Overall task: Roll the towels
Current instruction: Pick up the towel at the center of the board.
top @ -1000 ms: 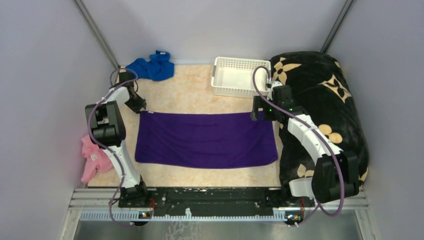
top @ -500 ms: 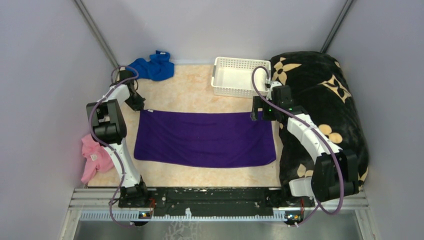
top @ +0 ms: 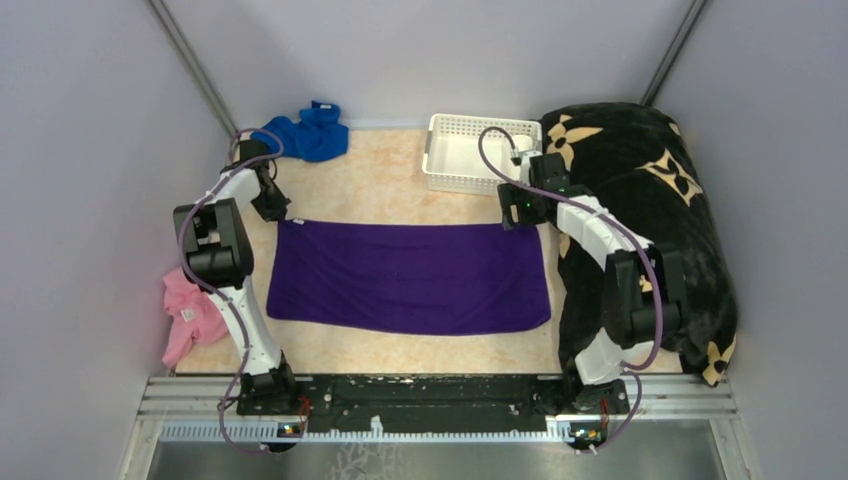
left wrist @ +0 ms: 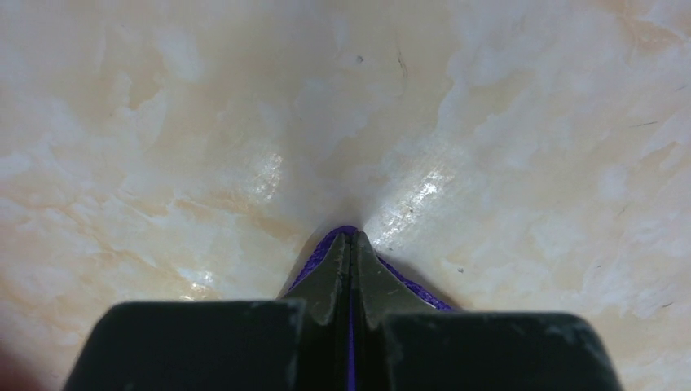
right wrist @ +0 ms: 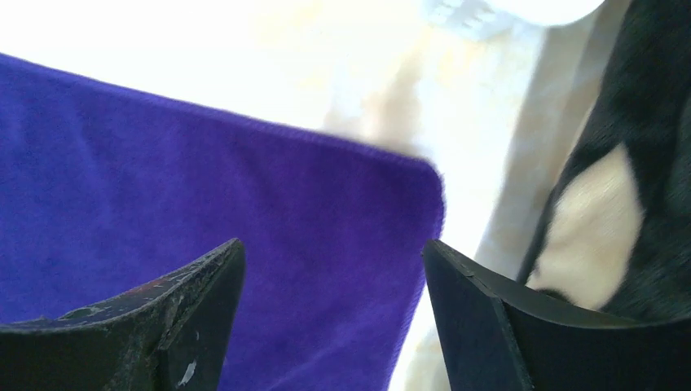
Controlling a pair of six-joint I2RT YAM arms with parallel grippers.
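The dark purple towel (top: 410, 278) lies spread flat across the middle of the table. My left gripper (top: 278, 212) is at its far left corner. In the left wrist view the left gripper (left wrist: 350, 236) is shut on that corner, with purple cloth (left wrist: 319, 259) showing round and between the fingertips. My right gripper (top: 518, 216) hovers at the far right corner. In the right wrist view the right gripper (right wrist: 330, 248) stands open, and the purple towel (right wrist: 204, 187) lies under the gap with its corner near the right finger. A bright blue towel (top: 303, 135) lies crumpled at the back left.
A white slatted basket (top: 452, 128) stands at the back, just behind the right gripper. The big black blanket with beige flowers (top: 660, 200) fills the right side, under the right arm. A pink cloth (top: 190, 315) lies at the left edge by the left arm.
The left gripper has shut on the towel's far left corner. The right arm has swung its elbow up and reached a little further back; its jaws have narrowed slightly. The towel has slid slightly left.
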